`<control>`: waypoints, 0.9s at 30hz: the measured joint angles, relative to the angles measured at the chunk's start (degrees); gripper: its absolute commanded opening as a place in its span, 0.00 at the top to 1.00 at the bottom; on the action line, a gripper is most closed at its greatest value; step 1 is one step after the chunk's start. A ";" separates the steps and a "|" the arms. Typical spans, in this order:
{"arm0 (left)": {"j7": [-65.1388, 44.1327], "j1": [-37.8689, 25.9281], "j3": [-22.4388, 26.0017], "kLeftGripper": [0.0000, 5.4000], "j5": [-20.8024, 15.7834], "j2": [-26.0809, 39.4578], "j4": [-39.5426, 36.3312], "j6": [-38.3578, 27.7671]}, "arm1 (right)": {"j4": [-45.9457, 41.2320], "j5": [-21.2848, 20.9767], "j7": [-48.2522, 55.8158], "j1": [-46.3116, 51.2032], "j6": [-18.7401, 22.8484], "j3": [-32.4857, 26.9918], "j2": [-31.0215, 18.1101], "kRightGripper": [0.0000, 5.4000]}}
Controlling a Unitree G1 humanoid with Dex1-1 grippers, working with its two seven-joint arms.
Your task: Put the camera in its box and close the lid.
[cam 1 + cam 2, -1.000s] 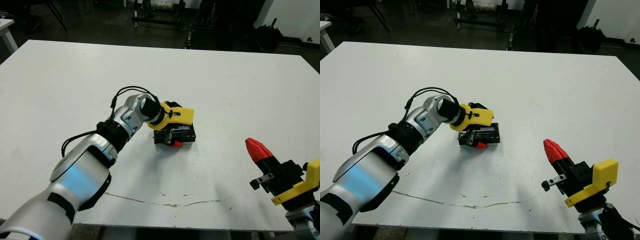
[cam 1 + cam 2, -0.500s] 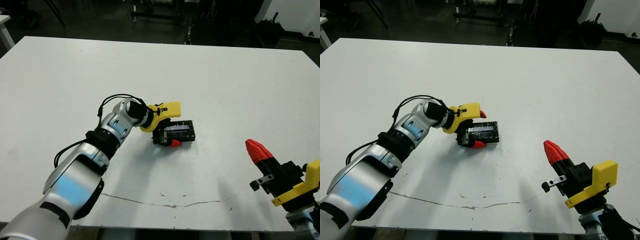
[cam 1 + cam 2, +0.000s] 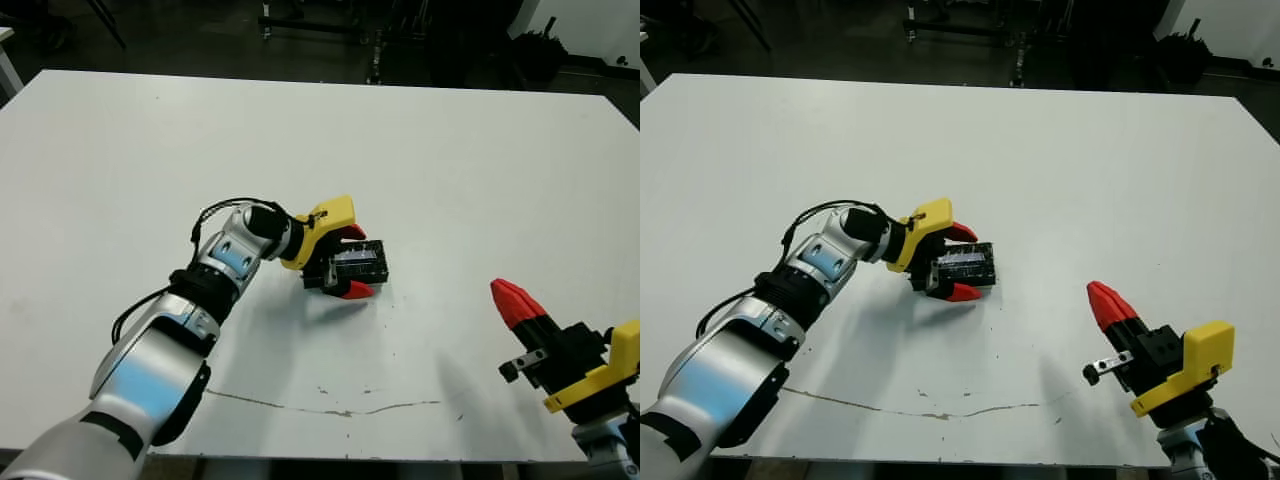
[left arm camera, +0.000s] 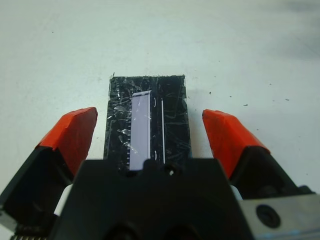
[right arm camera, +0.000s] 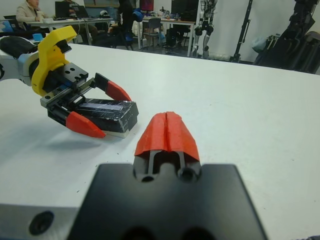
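The lid [image 4: 150,115], a glossy black slab with a wrinkled shiny top, lies flat over the box [image 5: 119,131]. Only a pale lower edge of the box shows under it. The camera is hidden. My left gripper [image 3: 354,261] is open, one red fingertip on each long side of the lidded box, with a gap on both sides. My right gripper [image 3: 502,289] hovers near the table's front right, its red tips pressed together, well apart from the box; it also shows as the right gripper [image 5: 167,122] pointing toward the box.
A thin dark crack line [image 3: 330,405] runs along the white table [image 3: 480,160] near its front edge. Dark stands and equipment [image 3: 320,20] sit beyond the far edge. A seated person [image 5: 30,12] shows far behind at desks.
My left wrist has turned, so both red tips now flank the lidded box. The box and right arm have stayed put.
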 measured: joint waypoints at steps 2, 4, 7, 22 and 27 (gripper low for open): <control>0.00 0.02 0.17 0.00 0.01 0.41 0.12 -0.21 | 0.05 0.01 0.10 0.00 0.00 -0.01 0.00 1.00; 0.00 0.08 0.53 0.00 -0.07 0.56 0.13 -0.21 | 0.04 -0.02 0.11 0.00 0.00 -0.08 0.00 1.00; 0.10 0.29 1.53 0.00 -0.38 0.71 0.13 -0.21 | 0.06 -0.05 0.15 0.01 0.00 -0.23 -0.01 1.00; -0.69 2.55 9.80 0.00 -9.71 3.01 -10.64 9.56 | 0.21 -0.33 0.27 -0.01 0.00 -0.41 -0.05 1.00; -1.01 7.02 11.72 0.00 -15.10 5.19 -22.34 18.38 | 0.19 -0.52 0.28 -0.08 0.00 -0.41 -0.12 1.00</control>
